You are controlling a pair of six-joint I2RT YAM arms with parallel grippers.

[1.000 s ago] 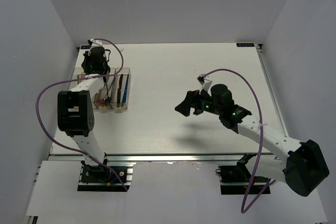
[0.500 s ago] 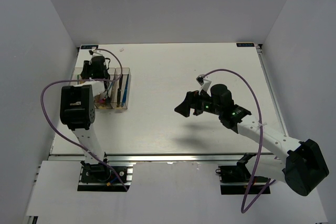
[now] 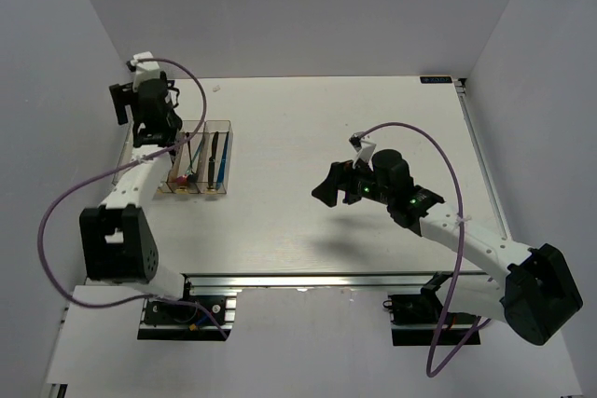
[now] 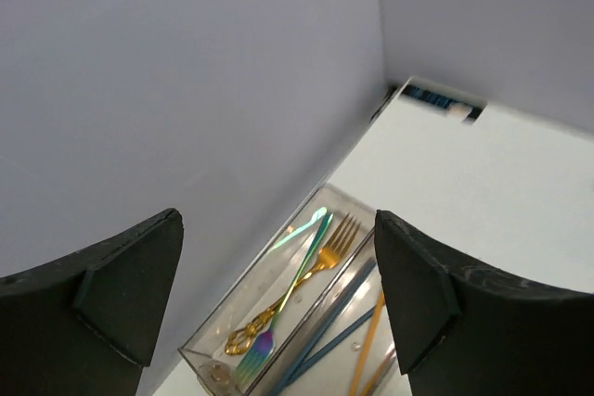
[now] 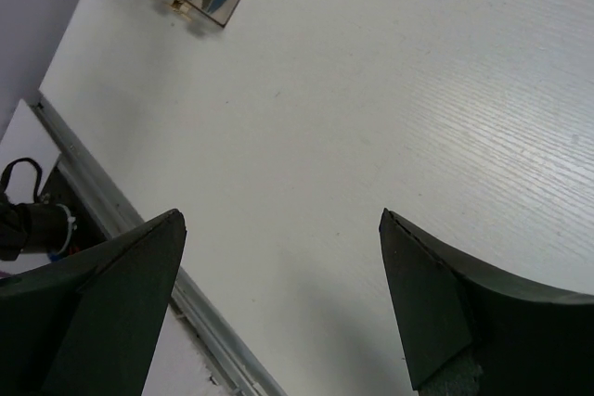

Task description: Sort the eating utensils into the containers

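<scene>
Now | left gripper (image 4: pixel 276 271) spread, empty, above containers (image 4: pixel 206 359) at far-left corner of table (image 3: pixel 308 137) | eating utensils (image 4: pixel 316 261) lie inside | right gripper (image 5: pixel 278 303) spread, empty | advice: lift straight up, clear of rims

No readable text, dark label (image 4: pixel 434 99) at table (image 4: pixel 520 183) corner illegible

The containers (image 3: pixel 229 137) sit near the left edge of the surface (image 3: pixel 308 118), with slim eating utensils (image 3: pixel 214 156) lying lengthwise inside. The left claw (image 3: pixel 140 104) hangs above their far-left corner. The right claw (image 3: pixel 326 193), seemingly spread and empty, hovers well to their right.
</scene>
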